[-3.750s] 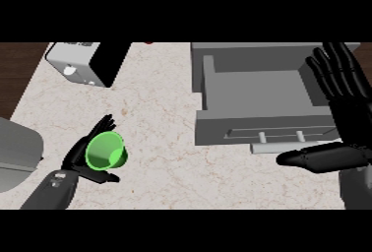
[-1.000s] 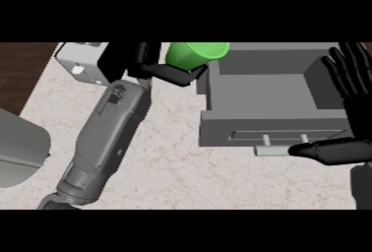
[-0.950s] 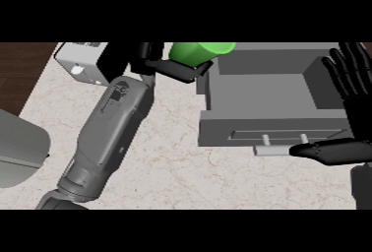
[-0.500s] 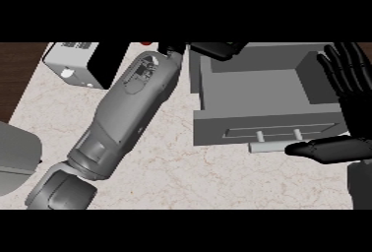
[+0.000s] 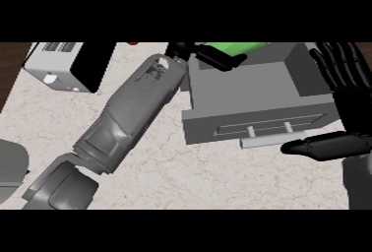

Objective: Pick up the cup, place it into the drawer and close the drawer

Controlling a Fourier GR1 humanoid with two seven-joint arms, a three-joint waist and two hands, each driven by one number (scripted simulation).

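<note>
As you look down from the near edge, your left forearm (image 5: 131, 118) crosses the pale marble counter (image 5: 181, 172) from lower left toward top centre. At the right edge, your right hand (image 5: 345, 88) rests open, fingers straight up, its thumb just beside the handle (image 5: 265, 141) of the open grey drawer (image 5: 218, 123). Farthest away, your left hand (image 5: 218, 59) curls around the green cup (image 5: 232, 47), above the drawer's back left corner.

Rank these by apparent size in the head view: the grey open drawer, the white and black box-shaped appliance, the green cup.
1. grey open drawer
2. white and black box-shaped appliance
3. green cup, though partly hidden by the left hand
</note>
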